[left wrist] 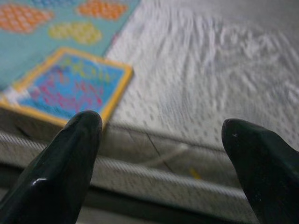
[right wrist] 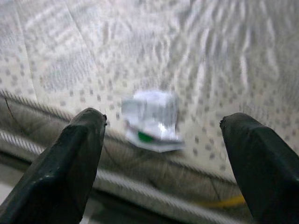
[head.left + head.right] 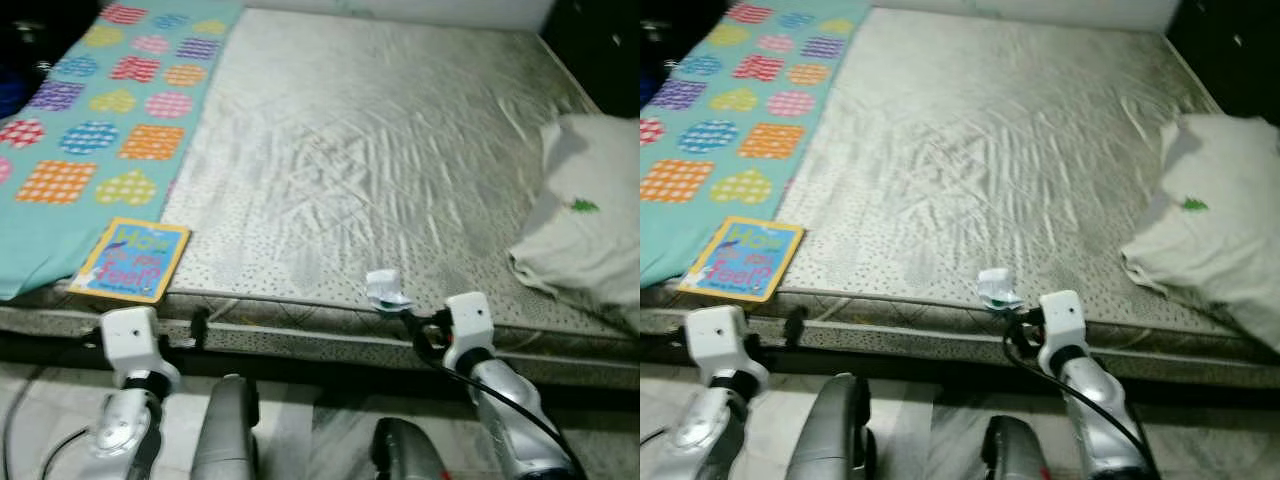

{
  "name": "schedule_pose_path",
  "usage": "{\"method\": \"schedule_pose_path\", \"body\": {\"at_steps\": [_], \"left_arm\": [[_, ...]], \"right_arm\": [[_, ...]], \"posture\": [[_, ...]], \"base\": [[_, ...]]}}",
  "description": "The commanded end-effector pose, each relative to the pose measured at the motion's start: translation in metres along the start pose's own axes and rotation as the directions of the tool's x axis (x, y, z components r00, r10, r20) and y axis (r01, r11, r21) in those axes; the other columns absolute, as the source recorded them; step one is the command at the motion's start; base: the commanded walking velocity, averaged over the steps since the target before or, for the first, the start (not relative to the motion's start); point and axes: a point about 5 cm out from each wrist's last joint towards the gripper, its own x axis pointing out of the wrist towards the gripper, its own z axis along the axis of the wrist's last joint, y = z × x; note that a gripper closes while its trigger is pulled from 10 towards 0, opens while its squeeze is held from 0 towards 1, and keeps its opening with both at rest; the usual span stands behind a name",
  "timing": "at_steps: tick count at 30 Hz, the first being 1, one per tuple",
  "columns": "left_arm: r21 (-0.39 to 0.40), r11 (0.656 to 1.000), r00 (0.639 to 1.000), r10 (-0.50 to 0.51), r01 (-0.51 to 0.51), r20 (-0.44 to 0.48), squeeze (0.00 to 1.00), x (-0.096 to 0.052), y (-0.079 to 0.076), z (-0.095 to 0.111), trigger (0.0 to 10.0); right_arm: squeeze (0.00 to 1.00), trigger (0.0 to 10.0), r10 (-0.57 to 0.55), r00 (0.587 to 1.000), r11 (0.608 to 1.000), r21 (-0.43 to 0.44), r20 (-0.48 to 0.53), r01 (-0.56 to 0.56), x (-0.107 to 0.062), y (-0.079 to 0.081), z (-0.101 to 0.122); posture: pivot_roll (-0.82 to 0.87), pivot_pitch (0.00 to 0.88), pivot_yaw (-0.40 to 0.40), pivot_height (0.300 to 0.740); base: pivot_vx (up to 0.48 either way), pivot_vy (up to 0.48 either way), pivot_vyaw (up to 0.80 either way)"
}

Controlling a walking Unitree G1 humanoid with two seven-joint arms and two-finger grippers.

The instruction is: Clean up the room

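Observation:
A small crumpled white wrapper with a green mark lies at the mattress's front edge. My right gripper is open just before it, a finger on either side and neither touching it. A children's book with a yellow border and blue cover lies flat at the front left, partly on the teal blanket. Low at the bed's edge, my left gripper is open and holds nothing, the book just ahead of one finger.
A teal blanket with coloured hearts and squares covers the left of the grey mattress. A white pillow sits at the right edge. Dark furniture stands at the far right, and pale floor lies below the bed frame.

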Motion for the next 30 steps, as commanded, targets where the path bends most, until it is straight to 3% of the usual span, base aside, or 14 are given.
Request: {"method": "schedule_pose_path", "body": {"at_steps": [1, 8, 18, 30], "left_arm": [[-0.006, 1.000, 1.000, -0.008, 0.008, 0.004, 0.00, 0.0005, -0.0044, 0.0004, 10.0], [-0.012, 1.000, 1.000, -0.021, 0.021, 0.010, 0.00, 0.0028, -0.0053, 0.0015, 10.0], [-0.016, 0.999, 0.999, -0.038, 0.038, 0.013, 0.00, 0.0054, -0.0071, 0.0024, 10.0], [-0.044, 0.994, 0.995, -0.099, 0.100, 0.028, 0.00, 0.0073, -0.0122, 0.0039, 10.0]], "right_arm": [[0.00, 10.0, -0.023, 0.999, 1.000, 0.005, -0.034, 0.023, -0.0056, -0.0063, -0.0104], [0.00, 10.0, -0.026, 0.999, 1.000, 0.005, -0.029, 0.027, -0.0034, -0.0062, -0.0097], [0.00, 10.0, -0.027, 0.999, 1.000, 0.012, -0.021, 0.028, -0.0018, -0.0052, -0.0105], [0.00, 10.0, -0.017, 1.000, 1.000, 0.011, -0.011, 0.017, 0.0007, -0.0028, -0.0095]], "posture": [[0.02, 0.180, -0.074, 0.620], [0.02, 0.173, -0.069, 0.620], [0.02, 0.156, -0.062, 0.565], [0.02, 0.141, -0.058, 0.565]], "base": [[0.000, 0.000, 0.00], [0.000, 0.000, 0.00], [0.000, 0.000, 0.00], [0.000, 0.000, 0.00]]}}
